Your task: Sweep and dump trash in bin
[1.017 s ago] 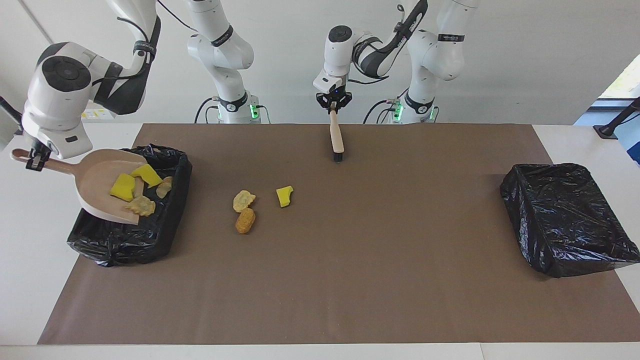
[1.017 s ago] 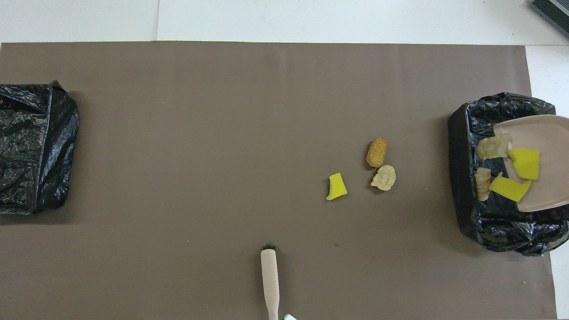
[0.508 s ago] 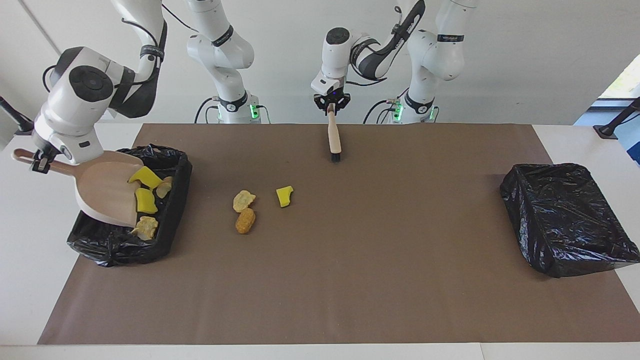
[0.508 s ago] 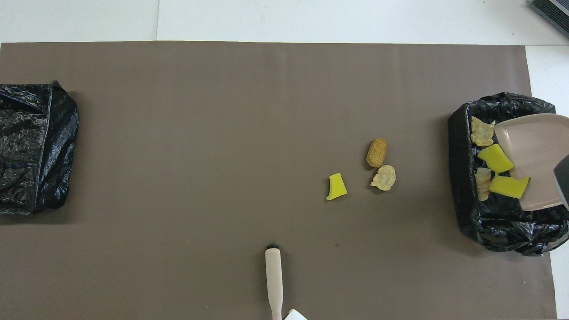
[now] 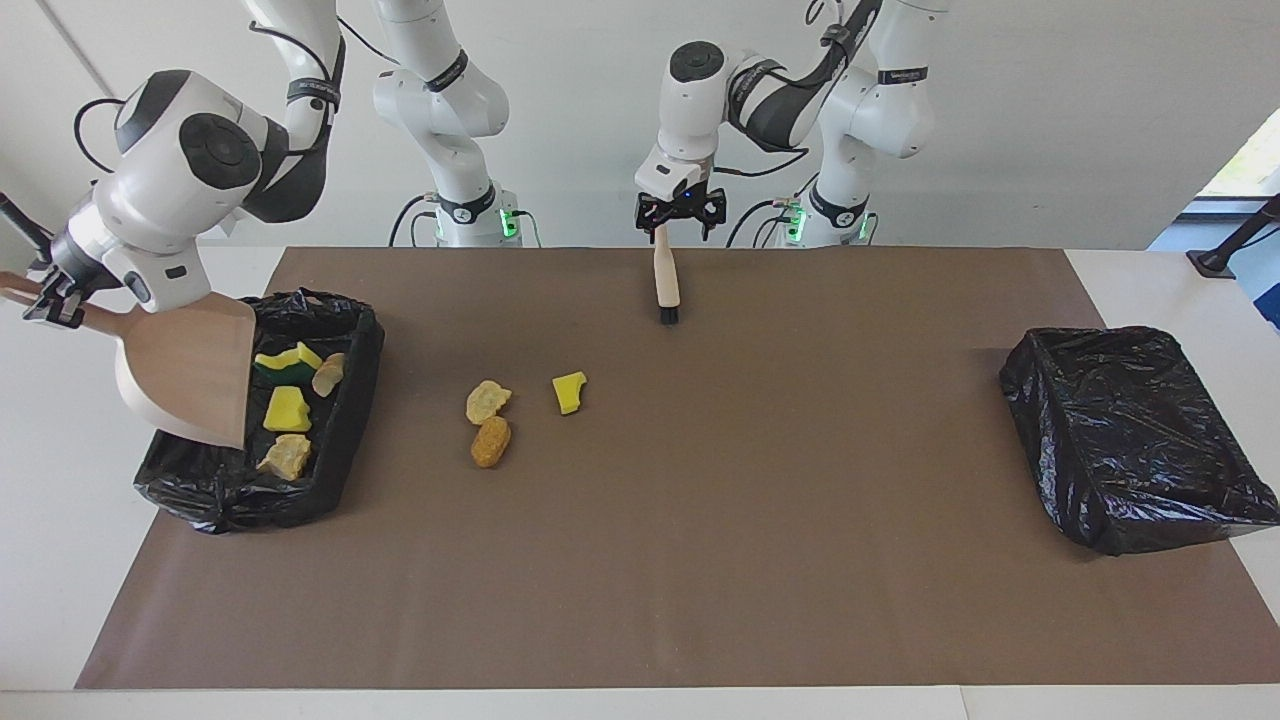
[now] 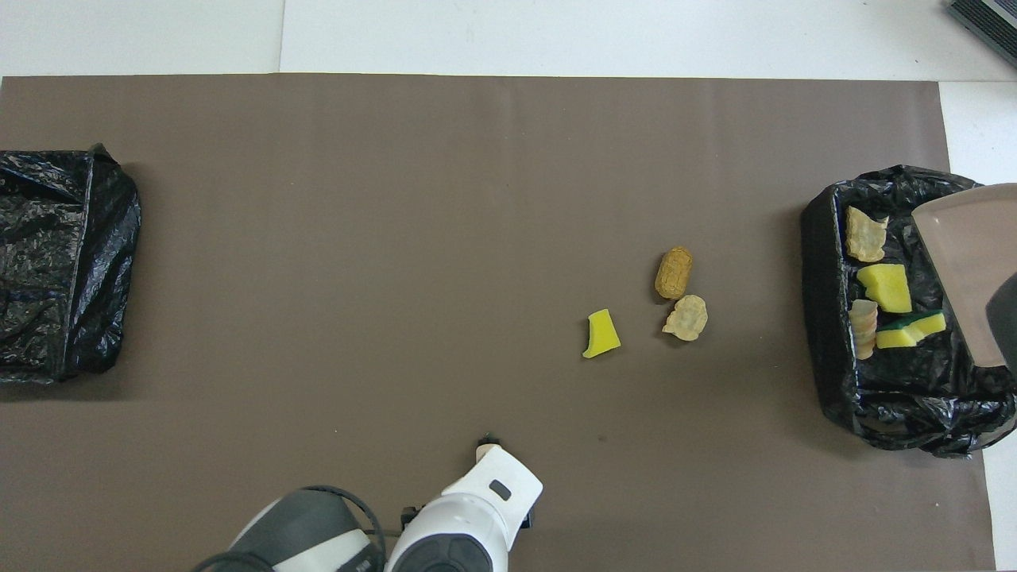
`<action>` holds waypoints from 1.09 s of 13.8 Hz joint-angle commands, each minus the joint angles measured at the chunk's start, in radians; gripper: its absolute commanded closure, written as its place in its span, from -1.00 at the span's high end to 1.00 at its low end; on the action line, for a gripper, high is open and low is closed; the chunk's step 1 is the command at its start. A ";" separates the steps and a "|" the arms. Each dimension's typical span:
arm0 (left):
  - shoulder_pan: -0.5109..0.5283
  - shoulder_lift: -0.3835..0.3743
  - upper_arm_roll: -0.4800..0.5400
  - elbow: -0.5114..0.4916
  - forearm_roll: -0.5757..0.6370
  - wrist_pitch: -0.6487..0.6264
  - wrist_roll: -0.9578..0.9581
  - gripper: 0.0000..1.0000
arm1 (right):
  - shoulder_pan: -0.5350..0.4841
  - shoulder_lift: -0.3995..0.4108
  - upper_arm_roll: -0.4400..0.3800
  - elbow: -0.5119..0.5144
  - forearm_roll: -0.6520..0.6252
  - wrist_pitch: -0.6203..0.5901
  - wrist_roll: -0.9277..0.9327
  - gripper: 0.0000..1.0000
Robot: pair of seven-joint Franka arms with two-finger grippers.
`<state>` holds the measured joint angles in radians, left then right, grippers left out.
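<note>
Trash comes as small scraps: yellow sponge chunks, one green-backed, and tan to golden-brown bread-like lumps. Four scraps lie in the black-lined bin at the right arm's end of the table; three more sit on the brown mat toward that same end, a yellow chunk just beside two lumps. No writing on them can be read. The right gripper is clamped on the handle of the pink dustpan, which is tipped steeply over the bin's outer edge; a second ago three of the four scraps lay on the pan, now the pan is bare. The left gripper stands over the brush near the robots' edge, jaws spread wide and off the handle, where a second ago they gripped it; the brush lies on the mat. A second lined bin sits at the left arm's end.
</note>
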<state>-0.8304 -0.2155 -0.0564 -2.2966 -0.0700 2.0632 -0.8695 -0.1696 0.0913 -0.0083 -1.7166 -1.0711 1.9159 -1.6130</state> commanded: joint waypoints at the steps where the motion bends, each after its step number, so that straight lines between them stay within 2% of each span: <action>1: 0.195 0.013 -0.011 0.127 0.019 -0.093 0.223 1.00 | 0.010 -0.005 0.022 0.057 -0.018 -0.064 -0.018 -1.00; 3: 0.308 0.025 -0.011 0.244 0.019 -0.164 0.384 1.00 | 0.022 -0.004 0.072 0.113 0.020 -0.159 0.034 -1.00; 6: 0.448 0.059 -0.011 0.409 0.021 -0.286 0.527 1.00 | 0.041 -0.004 0.126 0.150 0.211 -0.279 0.296 -1.00; 8: 0.522 0.062 -0.011 0.500 0.021 -0.354 0.622 1.00 | 0.076 -0.004 0.128 0.152 0.375 -0.290 0.515 -1.00; 11: 0.608 0.080 -0.010 0.629 0.022 -0.477 0.733 1.00 | 0.078 -0.002 0.125 0.146 0.697 -0.281 0.810 -1.00; 13: 0.652 0.102 -0.010 0.704 0.024 -0.532 0.741 1.00 | 0.111 0.005 0.137 0.143 0.775 -0.275 1.037 -1.00; 15: 0.688 0.102 -0.006 0.727 0.023 -0.560 0.757 1.00 | 0.180 0.024 0.137 0.141 0.816 -0.271 1.229 -1.00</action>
<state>-0.1811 -0.1506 -0.0503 -1.6373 -0.0597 1.5581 -0.1372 -0.0432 0.0972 0.1233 -1.5817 -0.2981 1.6411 -0.5600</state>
